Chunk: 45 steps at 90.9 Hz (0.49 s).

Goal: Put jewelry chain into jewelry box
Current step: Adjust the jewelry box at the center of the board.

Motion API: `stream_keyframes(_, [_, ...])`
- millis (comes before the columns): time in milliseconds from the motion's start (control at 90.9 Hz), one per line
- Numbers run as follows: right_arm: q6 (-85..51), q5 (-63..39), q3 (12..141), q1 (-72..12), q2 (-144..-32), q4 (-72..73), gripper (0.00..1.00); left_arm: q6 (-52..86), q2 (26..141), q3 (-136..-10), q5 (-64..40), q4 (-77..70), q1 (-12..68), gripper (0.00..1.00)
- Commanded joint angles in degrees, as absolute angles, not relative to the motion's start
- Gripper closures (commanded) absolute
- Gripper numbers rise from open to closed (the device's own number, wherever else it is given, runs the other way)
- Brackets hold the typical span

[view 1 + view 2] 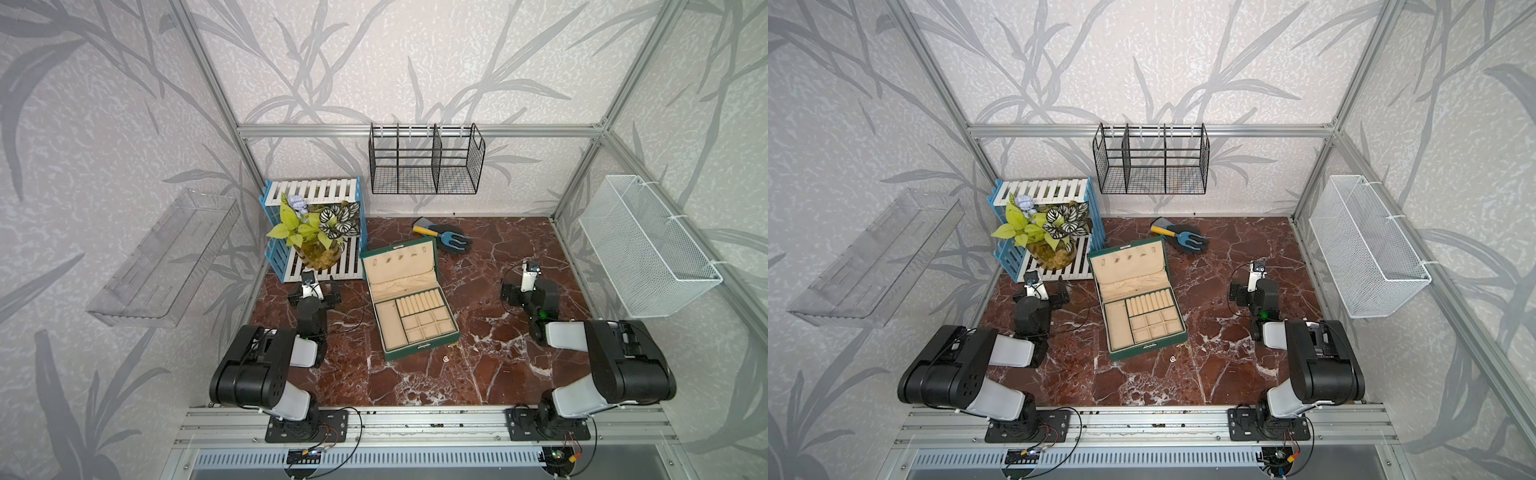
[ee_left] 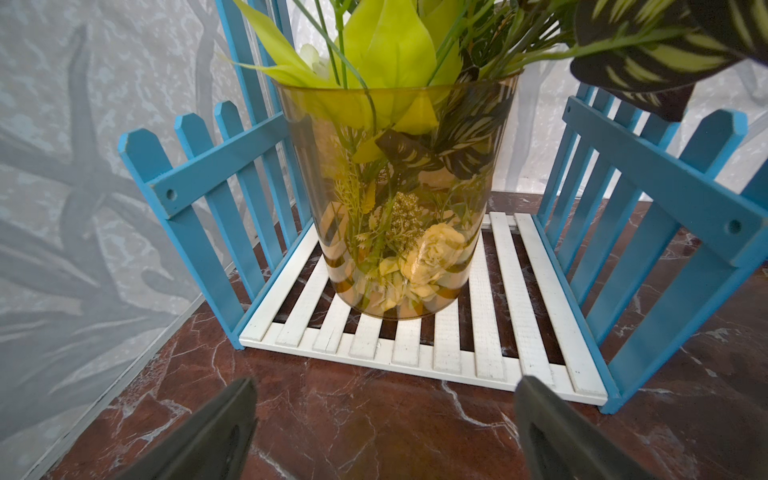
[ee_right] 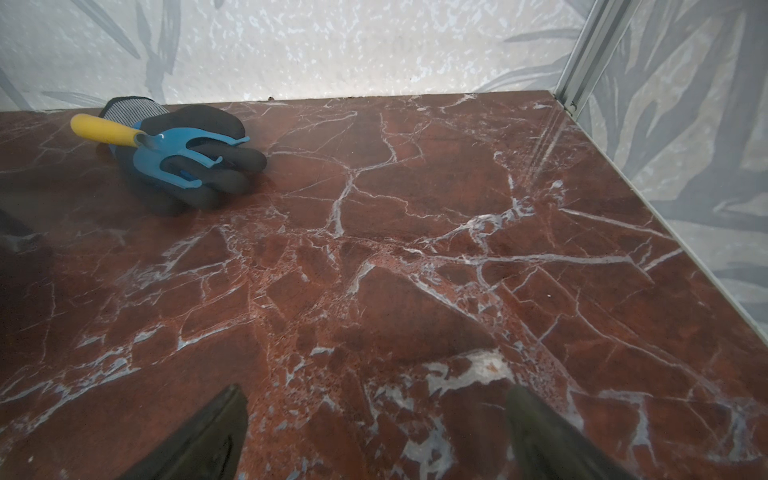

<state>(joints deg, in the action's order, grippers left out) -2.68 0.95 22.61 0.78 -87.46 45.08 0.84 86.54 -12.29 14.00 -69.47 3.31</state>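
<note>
- The jewelry chain (image 1: 446, 357) lies on the counter (image 1: 415, 382), just near of the near right corner of the jewelry box (image 1: 419, 351), and is not yet inside. It is so thin against the veined marble that a pinch may close on nothing. It may also catch one strand and let the rest trail.
- The box stands open with its lid (image 1: 399, 266) upright at the far side. A trailing chain could snag on the near wall, and a brushing arm could shift the box or tip the lid.
- Both hands are spread wide and empty, the right hand (image 3: 374, 390) to the right of the box and the left hand (image 2: 384, 384) to its left. Neither wrist view shows the chain, so any reach starts without a close look.
- The left hand faces the vase (image 2: 399, 208) on the plant stand (image 2: 457, 345). A careless swing could knock it.
</note>
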Motion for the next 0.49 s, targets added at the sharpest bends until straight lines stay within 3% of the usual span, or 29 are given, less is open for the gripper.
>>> stream_keyframes(0, [-2.6,0.8,25.1,0.9,-84.8,41.3,0.01,-0.5,83.7,-14.7,12.3,-66.8,3.2,0.0])
stream_keyframes(88, [-5.9,2.4,28.8,0.8,-77.7,26.5,0.01,1.2,75.3,-16.0,13.6,-54.6,3.2,0.0])
stream_keyframes(165, [-11.8,2.5,32.2,0.7,-70.6,14.6,0.01,3.1,68.5,-12.9,14.1,-54.3,3.2,0.0])
stream_keyframes(286, [-16.4,-2.6,34.4,-2.2,-61.9,1.6,0.0,6.4,57.2,-10.7,6.4,-49.8,3.6,0.0])
stream_keyframes(363, [-19.0,-1.0,35.6,-7.9,-58.5,-8.8,0.07,9.7,51.0,-10.1,5.9,-45.6,6.4,0.0])
stream_keyframes(484, [-25.4,4.9,34.6,-19.8,-55.2,-19.0,0.19,9.2,46.6,-9.6,6.7,-43.6,17.4,0.02])
